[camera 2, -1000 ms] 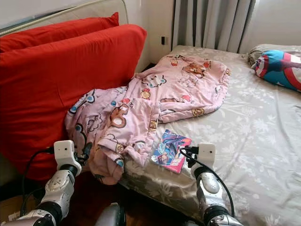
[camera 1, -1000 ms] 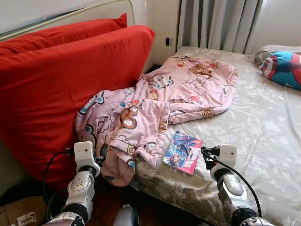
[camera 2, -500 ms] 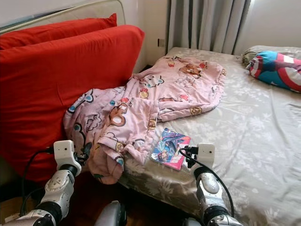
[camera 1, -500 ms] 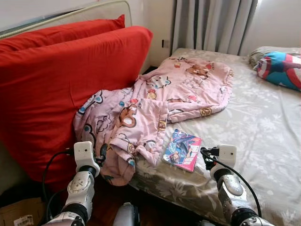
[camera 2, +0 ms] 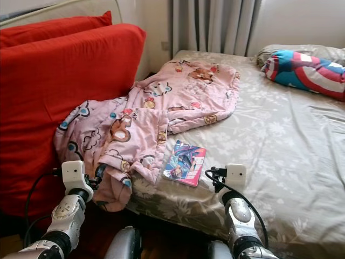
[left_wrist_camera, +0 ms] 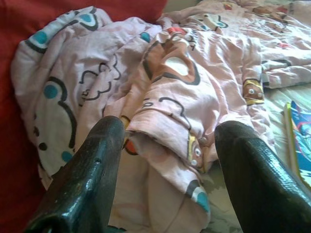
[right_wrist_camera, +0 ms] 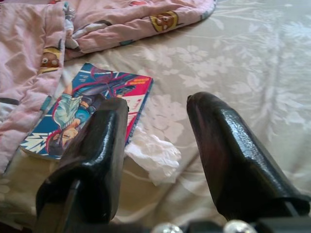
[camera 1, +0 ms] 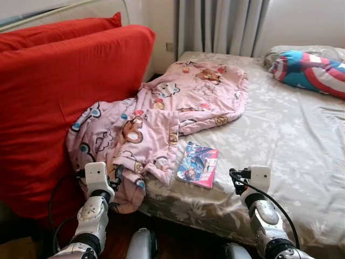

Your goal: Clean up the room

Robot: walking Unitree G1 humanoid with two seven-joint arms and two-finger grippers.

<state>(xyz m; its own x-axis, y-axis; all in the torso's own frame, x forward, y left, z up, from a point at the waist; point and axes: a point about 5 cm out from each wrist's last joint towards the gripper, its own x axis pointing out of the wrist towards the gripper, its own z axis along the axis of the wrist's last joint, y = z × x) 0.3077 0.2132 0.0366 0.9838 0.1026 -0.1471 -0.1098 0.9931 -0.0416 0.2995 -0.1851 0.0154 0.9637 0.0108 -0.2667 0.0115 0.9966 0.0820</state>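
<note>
Pink blanket [camera 1: 161, 113] draped lengthwise off bed [camera 1: 291, 140] corner, left gripper [left_wrist_camera: 167, 160] spread before it, right gripper [right_wrist_camera: 158, 150] spread over crumpled tissue [right_wrist_camera: 154, 154] beside comic book [camera 1: 198, 165].

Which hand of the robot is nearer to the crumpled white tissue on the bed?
The right hand: the tissue lies just ahead, between its open fingers, beside the book. The left hand is open at the pink blanket, farther away.

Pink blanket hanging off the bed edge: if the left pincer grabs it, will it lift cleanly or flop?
The pink blanket is probably floppy: it lies in soft folds and droops over the bed edge. A pinch by the left pincer would likely lift one fold while the rest trails. Its edge seems to lie beside the comic book, so pulling may not drag that.
</note>
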